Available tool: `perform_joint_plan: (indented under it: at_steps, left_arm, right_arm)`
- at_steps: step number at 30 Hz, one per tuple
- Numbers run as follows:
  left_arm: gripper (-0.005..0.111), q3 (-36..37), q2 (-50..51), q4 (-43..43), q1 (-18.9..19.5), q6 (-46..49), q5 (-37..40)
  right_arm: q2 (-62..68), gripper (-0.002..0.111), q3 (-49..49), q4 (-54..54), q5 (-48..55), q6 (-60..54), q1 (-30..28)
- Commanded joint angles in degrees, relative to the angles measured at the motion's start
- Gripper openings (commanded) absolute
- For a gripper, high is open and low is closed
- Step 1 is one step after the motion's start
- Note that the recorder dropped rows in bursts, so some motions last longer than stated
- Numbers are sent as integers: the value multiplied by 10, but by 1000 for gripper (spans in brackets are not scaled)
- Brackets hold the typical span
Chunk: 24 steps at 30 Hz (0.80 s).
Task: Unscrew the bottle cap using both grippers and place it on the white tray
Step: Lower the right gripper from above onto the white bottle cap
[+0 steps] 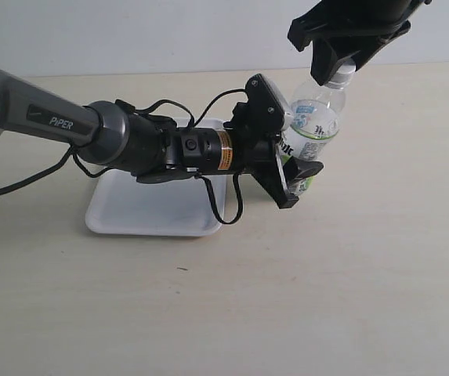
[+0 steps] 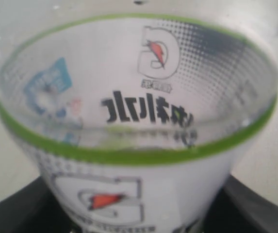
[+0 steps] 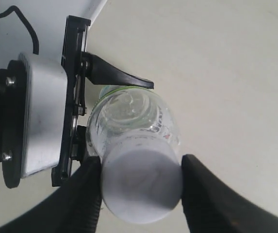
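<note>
Bottle [image 2: 139,121] is clamped by my left gripper [image 1: 298,139] against rotation. My right gripper [image 3: 141,190] pinches the bottle cap [image 3: 141,182] for unscrewing.

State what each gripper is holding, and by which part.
The left gripper clamps the bottle around its labelled body; the right gripper grips the bottle cap by its sides.

bottle [image 1: 318,110] clr plastic; tray [image 1: 130,210] glossy wht; cap [image 3: 141,187] matt.
</note>
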Motion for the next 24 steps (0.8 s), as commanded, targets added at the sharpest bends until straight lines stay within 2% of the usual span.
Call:
perform_joint_plan:
  at_steps: [1,6,14,24]
  left_arm:
    - [0,2,1,12,-1,3,27]
    - [0,2,1,12,-1,2,26]
    - [0,2,1,12,-1,2,8]
    - [0,2,1,12,-1,2,3]
  right_arm:
    - [-1,0,1,-1,-3,-5,1]
    - [-1,0,1,-1,-3,-44,1]
    - [-1,0,0,56,-3,-202,1]
    - [-1,0,0,49,-3,-287,1]
